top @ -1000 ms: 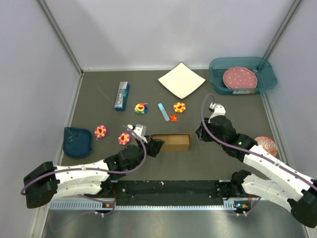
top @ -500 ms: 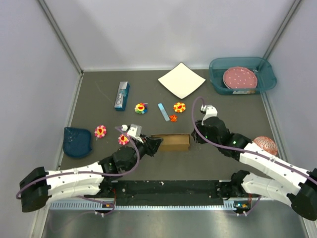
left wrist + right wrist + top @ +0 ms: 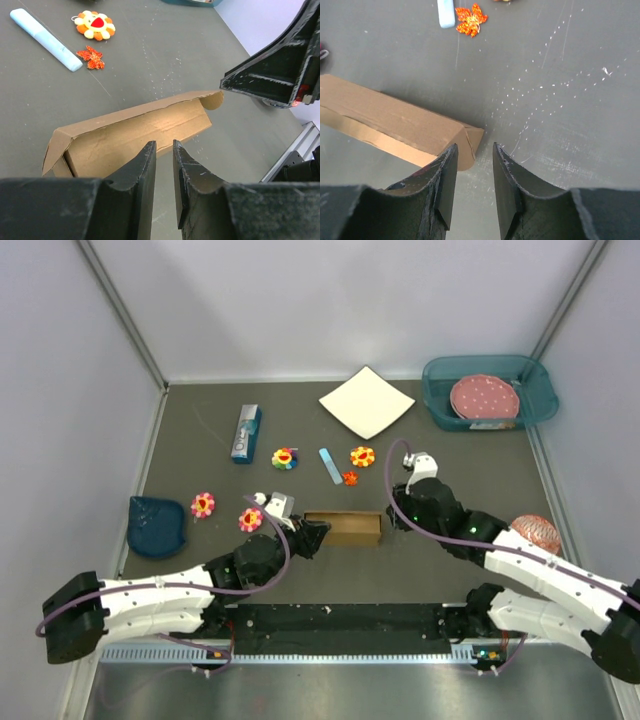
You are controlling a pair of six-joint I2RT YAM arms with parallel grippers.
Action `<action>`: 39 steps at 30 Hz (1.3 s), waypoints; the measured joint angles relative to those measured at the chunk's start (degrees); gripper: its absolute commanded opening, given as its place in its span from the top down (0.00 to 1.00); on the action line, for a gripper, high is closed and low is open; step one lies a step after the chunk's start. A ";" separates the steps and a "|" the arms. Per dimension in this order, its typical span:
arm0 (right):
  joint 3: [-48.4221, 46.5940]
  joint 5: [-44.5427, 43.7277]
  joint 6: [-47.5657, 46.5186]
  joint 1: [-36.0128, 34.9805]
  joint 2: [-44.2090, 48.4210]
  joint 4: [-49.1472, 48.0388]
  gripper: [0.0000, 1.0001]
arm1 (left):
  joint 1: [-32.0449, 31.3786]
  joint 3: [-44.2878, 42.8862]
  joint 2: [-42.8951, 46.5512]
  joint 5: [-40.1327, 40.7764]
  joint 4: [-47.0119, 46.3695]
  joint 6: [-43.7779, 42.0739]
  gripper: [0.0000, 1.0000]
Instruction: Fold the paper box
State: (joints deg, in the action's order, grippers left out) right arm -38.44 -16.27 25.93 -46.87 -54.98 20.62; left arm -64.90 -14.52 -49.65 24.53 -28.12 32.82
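Right now the box point(image 3: 343, 528) lies flat on the bench point(image 3: 200, 455), near the front edge and between the two arms, its long side running left to right. It is still open, with its end flaps loose. Seen from the left wrist, the box point(image 3: 140, 127) has its lid edge a little raised along the front. A rounded tab sticks out at its far end and a flap stands off at its near end.

The left claw point(image 3: 312, 535) sits at the box's left end. Its fingers point(image 3: 142, 165) stand narrow, with a thin slot between them and nothing in it. The tips of the left claw point(image 3: 164, 146) are right at the box's side, and I cannot tell whether they touch it.

The right claw point(image 3: 397, 512) is at the box's right end. From its own wrist, the right claw point(image 3: 474, 147) is partly spread and empty, and the corner of the box point(image 3: 395, 125) lies just beyond its left fingertip.

Behind the box lie a blue stick point(image 3: 330, 465), a small orange leaf point(image 3: 350, 478) and flowers point(image 3: 286, 458). Farther back are a blue carton point(image 3: 246, 433), a white sheet point(image 3: 366, 401) and a teal tray point(image 3: 436, 390) holding a pink dotted disc point(image 3: 484, 397). A dark blue pouch point(image 3: 156, 525) lies at the left.
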 measured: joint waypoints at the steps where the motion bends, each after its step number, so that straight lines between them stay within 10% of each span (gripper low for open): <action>1: 0.00 -0.07 0.02 -0.02 1.03 0.09 0.64 | 0.00 0.00 0.02 -0.09 0.02 0.00 0.75; 39: 2.01 -6.51 1.05 -6.34 -2.89 0.92 0.63 | -1.20 -0.37 -12.46 -1.07 -4.98 -0.70 0.76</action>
State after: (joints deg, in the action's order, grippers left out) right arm -36.42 -22.79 26.98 -53.21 -57.87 21.54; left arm -66.11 -14.90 -62.11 23.46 -33.10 32.12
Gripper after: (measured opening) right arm 0.386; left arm 0.243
